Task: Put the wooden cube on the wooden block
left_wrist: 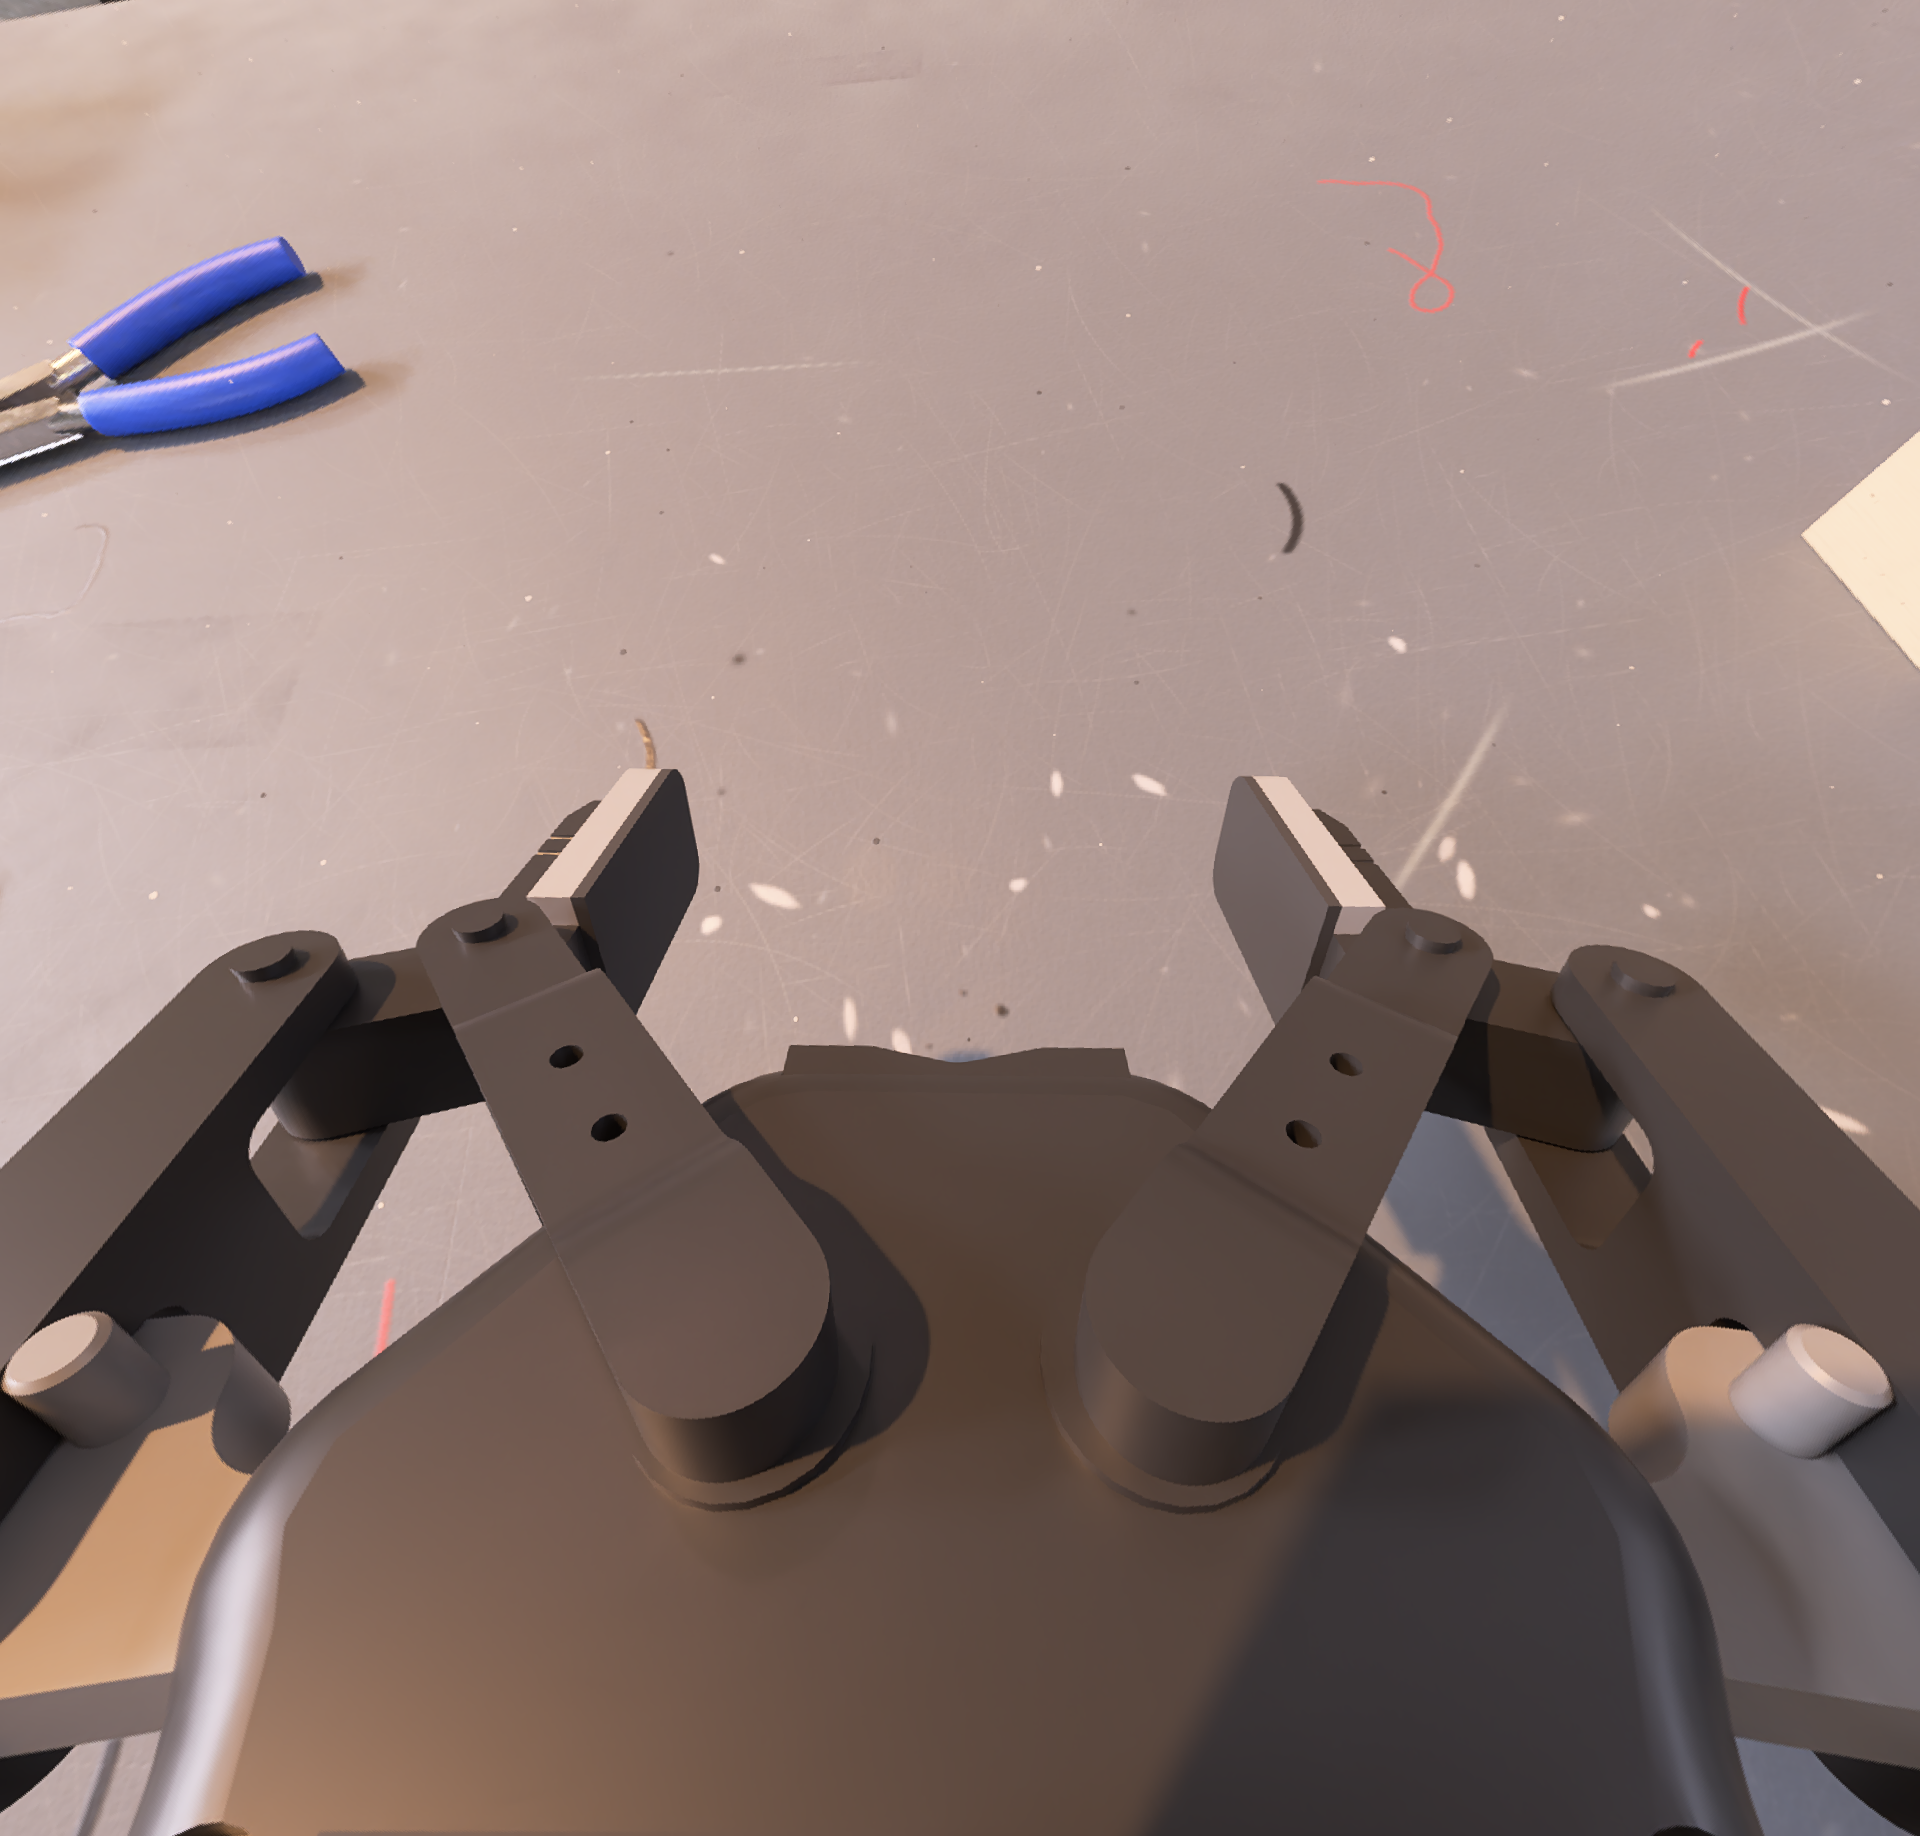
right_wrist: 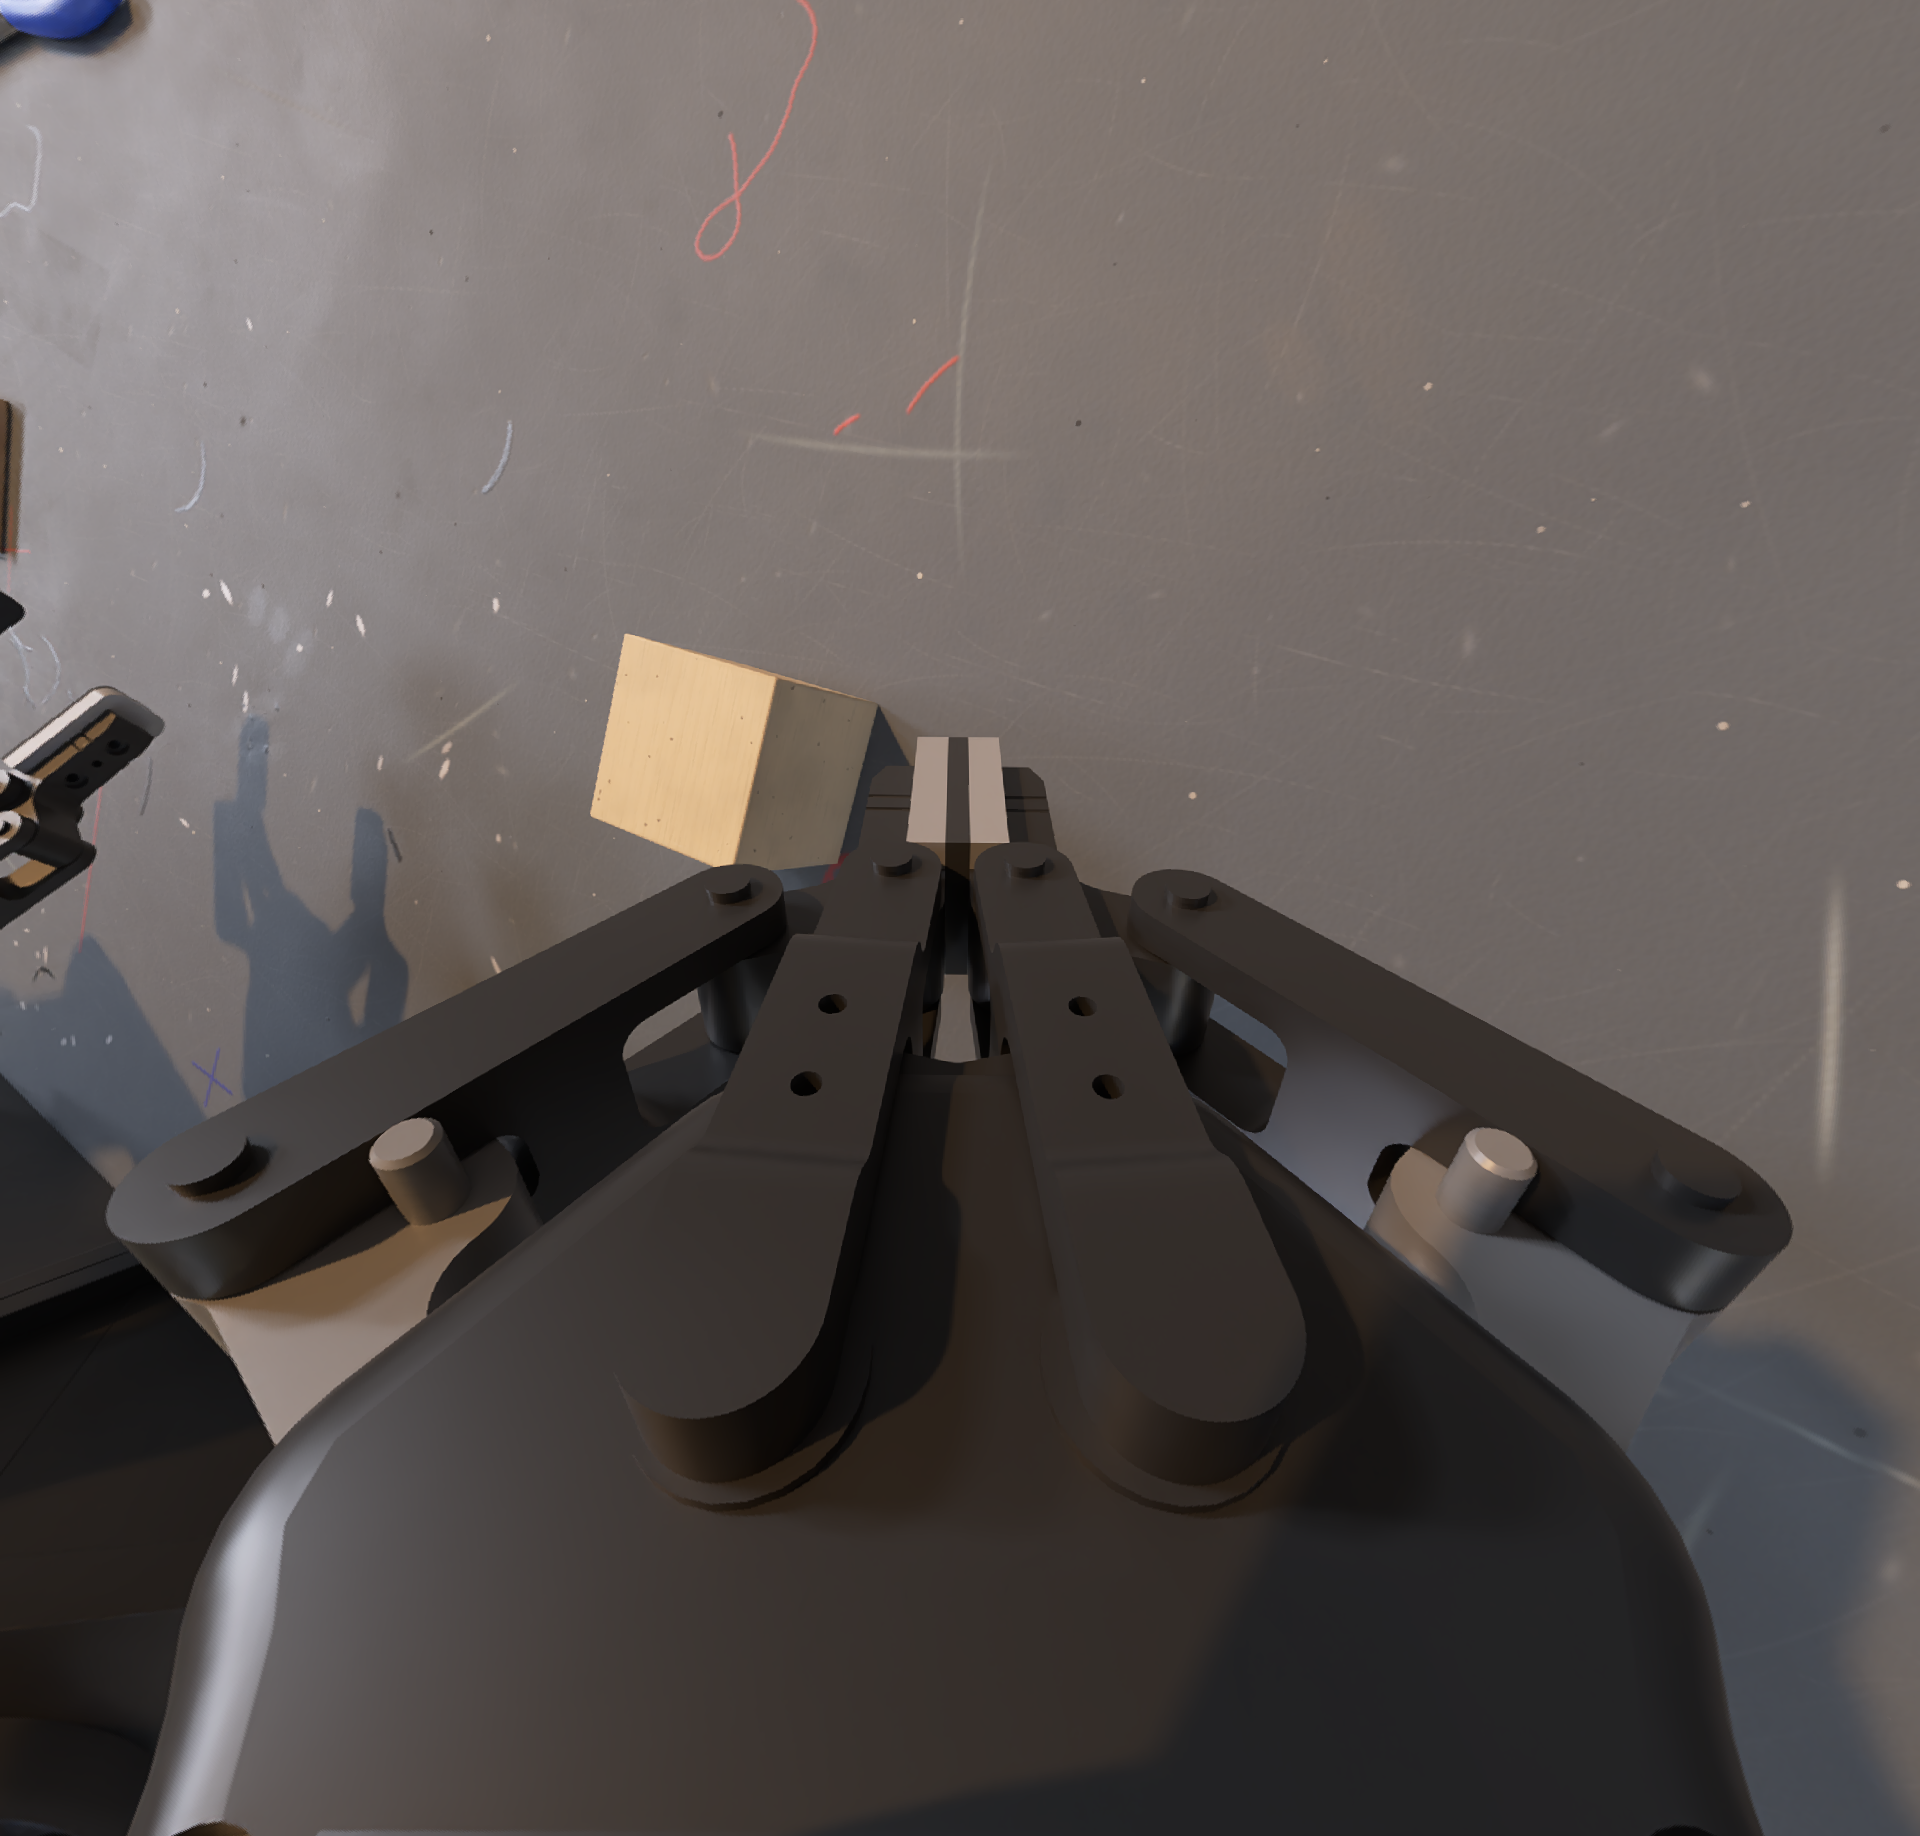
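A pale wooden cube (right_wrist: 732, 752) sits on the grey table, just left of my right gripper (right_wrist: 957, 747). That gripper is shut with its pads together and holds nothing; the cube is outside the fingers. I cannot tell whether they touch. A pale wooden corner (left_wrist: 1875, 550), likely the same cube, shows at the right edge of the left wrist view. My left gripper (left_wrist: 956, 799) is open and empty above bare table. A thin brown strip (right_wrist: 8, 477) at the left edge of the right wrist view may be the wooden block; the rest is out of view.
Blue-handled pliers (left_wrist: 197, 342) lie at the far left of the table; one handle also shows in the right wrist view (right_wrist: 68, 4). The left gripper's finger (right_wrist: 78, 758) shows at the left edge. The scratched table (right_wrist: 1351, 436) carries red scribbles.
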Tool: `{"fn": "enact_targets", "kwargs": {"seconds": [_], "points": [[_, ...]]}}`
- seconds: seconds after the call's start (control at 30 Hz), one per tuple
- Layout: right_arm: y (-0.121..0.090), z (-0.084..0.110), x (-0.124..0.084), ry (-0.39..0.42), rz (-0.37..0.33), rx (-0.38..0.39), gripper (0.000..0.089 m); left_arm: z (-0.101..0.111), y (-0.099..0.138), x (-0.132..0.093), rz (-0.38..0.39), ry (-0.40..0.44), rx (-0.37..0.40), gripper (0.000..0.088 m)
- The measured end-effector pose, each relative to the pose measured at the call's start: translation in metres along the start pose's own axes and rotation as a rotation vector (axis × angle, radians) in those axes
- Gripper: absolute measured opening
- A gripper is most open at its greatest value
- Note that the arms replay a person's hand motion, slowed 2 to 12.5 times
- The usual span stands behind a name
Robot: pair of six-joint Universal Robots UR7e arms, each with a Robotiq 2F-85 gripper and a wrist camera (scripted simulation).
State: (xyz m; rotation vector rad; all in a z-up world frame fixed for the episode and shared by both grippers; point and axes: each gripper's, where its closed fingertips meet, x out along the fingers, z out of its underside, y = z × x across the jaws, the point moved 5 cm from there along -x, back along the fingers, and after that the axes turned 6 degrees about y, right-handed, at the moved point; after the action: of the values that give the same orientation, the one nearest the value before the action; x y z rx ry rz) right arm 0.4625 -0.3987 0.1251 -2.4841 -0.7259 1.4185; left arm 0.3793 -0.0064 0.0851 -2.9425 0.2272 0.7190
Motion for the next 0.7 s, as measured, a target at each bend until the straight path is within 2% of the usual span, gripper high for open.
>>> {"fn": "enact_targets", "kwargs": {"seconds": [0.4, 0.7], "points": [[-0.017, -0.001, 0.021, -0.032, -0.009, 0.027, 0.0000, 0.001, 0.002, 0.002, 0.016, -0.006, 0.001, 0.0854], [-0.042, -0.001, 0.037, -0.070, -0.072, 0.042, 0.0000, 0.001, 0.004, 0.003, 0.023, -0.007, 0.008, 0.0854]]}}
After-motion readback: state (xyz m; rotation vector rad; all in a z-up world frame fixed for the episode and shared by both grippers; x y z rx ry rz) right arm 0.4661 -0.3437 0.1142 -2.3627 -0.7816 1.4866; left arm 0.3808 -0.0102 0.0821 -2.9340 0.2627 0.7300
